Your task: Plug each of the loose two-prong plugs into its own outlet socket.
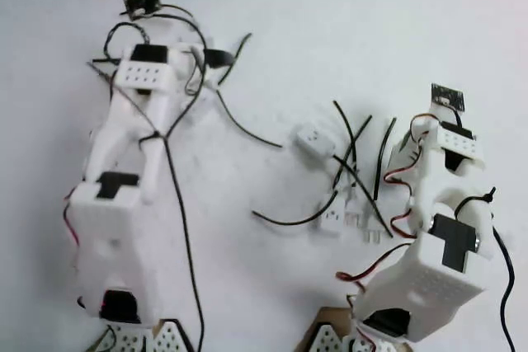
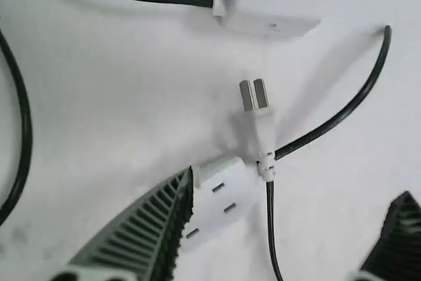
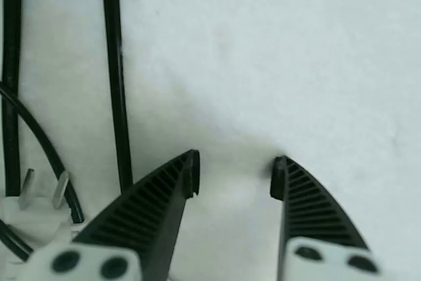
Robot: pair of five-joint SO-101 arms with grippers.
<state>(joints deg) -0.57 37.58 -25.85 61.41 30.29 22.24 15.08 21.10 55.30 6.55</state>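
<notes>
While splayed, left end effector [image 2: 296,186] touching socket [image 2: 222,194]

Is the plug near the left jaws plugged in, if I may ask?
Out: the two-prong plug lies loose, both prongs bare, beside the outlet socket.

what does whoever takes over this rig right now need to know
Left gripper: open, holding nothing; one of its fingers sits beside an outlet socket.
Right gripper: open over the table, holding nothing.
A two-prong plug lies right next to that socket, prongs bare. Another loose plug lies by the right gripper, near two black cables.
Done: no plug seated that I can see.
Left: every plug.
</notes>
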